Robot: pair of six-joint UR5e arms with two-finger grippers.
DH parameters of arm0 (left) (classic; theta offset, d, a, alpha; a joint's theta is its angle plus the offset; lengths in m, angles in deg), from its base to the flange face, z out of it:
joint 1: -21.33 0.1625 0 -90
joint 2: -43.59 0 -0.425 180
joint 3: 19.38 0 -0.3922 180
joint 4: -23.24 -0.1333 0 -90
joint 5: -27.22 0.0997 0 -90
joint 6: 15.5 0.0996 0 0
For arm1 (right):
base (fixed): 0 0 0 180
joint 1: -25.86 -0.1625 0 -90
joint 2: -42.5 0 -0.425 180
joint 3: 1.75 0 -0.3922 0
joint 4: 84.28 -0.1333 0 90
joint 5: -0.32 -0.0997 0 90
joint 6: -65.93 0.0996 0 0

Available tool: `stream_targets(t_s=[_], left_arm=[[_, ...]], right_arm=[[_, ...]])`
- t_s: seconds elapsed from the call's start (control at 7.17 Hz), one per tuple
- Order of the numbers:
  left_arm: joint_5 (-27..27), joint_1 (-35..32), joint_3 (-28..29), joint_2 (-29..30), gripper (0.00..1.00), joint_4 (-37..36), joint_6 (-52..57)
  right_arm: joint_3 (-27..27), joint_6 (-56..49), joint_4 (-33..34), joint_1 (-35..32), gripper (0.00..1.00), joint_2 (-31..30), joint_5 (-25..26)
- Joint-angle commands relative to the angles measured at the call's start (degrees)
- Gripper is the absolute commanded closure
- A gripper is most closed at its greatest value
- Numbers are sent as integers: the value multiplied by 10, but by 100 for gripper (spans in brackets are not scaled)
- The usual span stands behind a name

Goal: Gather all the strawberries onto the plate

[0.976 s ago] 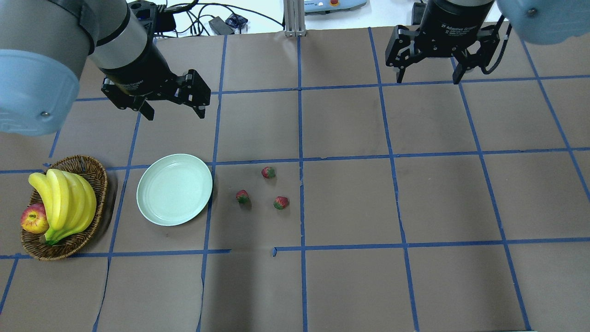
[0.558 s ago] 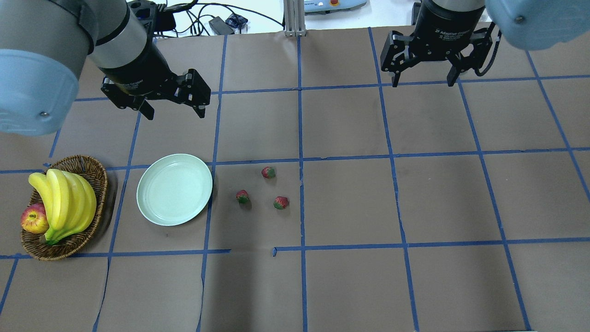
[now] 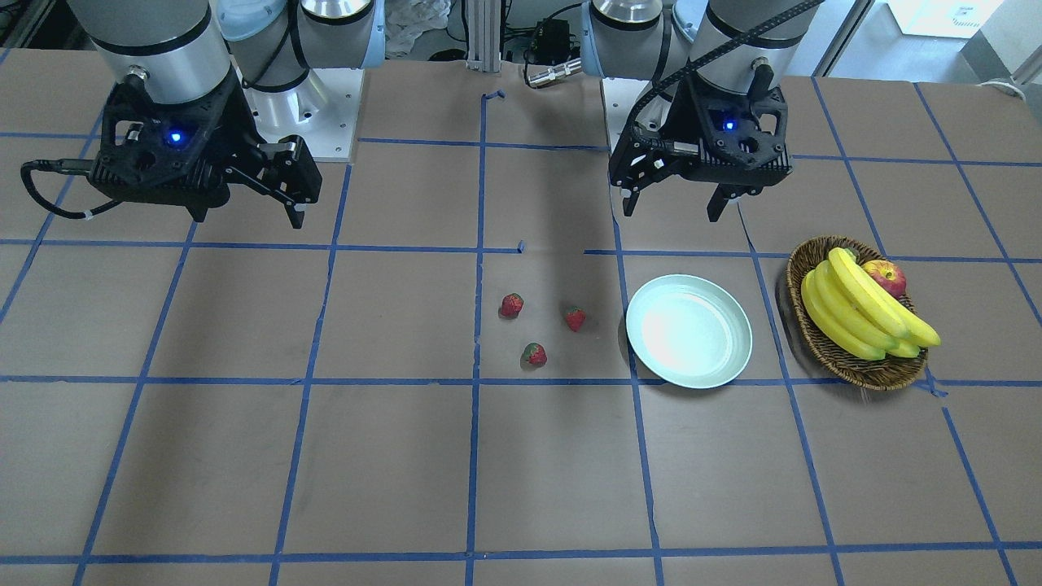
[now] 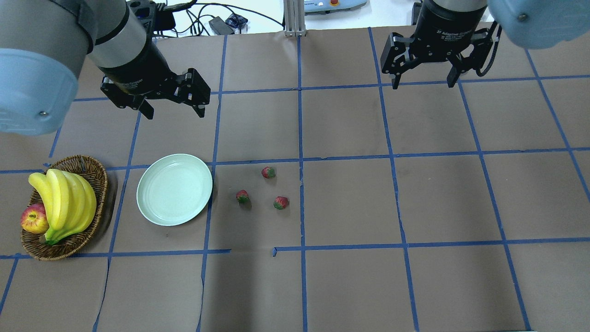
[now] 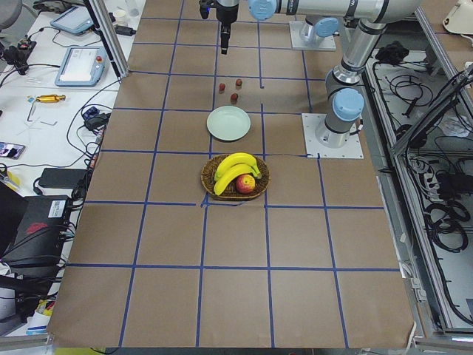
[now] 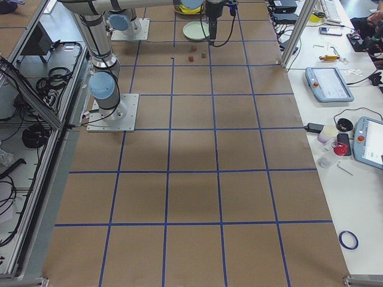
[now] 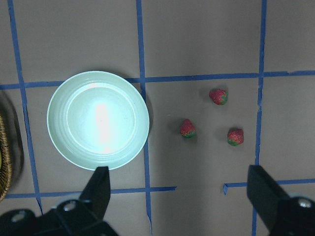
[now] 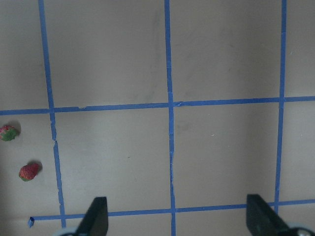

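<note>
Three strawberries [image 4: 268, 172] [image 4: 242, 197] [image 4: 280, 202] lie on the brown table just right of the empty mint-green plate [image 4: 174, 189]. They also show in the front view [image 3: 512, 305] [image 3: 575, 318] [image 3: 534, 354] beside the plate [image 3: 689, 330]. My left gripper [image 4: 175, 113] is open and empty, high above the table beyond the plate. Its wrist view shows the plate [image 7: 98, 120] and all three strawberries [image 7: 187, 129]. My right gripper [image 4: 423, 84] is open and empty, far to the right of the strawberries. Its wrist view shows two strawberries [image 8: 29, 171] at the left edge.
A brown wicker basket [image 4: 94, 170] with bananas [image 4: 64, 203] and an apple [image 4: 34, 218] stands left of the plate. Blue tape lines grid the table. Cables and devices [image 4: 221, 23] lie beyond the far edge.
My right gripper has shifted slightly to the left, still open. The left gripper, the strawberries and the plate have not moved.
</note>
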Motion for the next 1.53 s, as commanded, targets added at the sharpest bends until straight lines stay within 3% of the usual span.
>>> stream_targets(t_s=[0.0, 0.14, 0.42, 0.56, 0.84, 1.39], left_arm=[[0, 1, 0, 0, 0, 0, -1], [0, 1, 1, 0, 0, 0, 0], [0, 1, -1, 0, 0, 0, 0], [0, 1, -1, 0, 0, 0, 0], [0, 1, -2, 0, 0, 0, 0], [17, -2, -12, 13, 0, -6, -6]], right_arm=[[-1, -59, 22, -2, 1, -2, -54], [-7, -108, 33, -2, 0, -2, -83], [-14, -126, 35, 1, 0, -1, -75], [-14, -114, 33, 1, 6, 0, -49], [-14, -28, 24, 2, 0, -1, -44], [-14, -25, 24, 2, 0, -1, -41]])
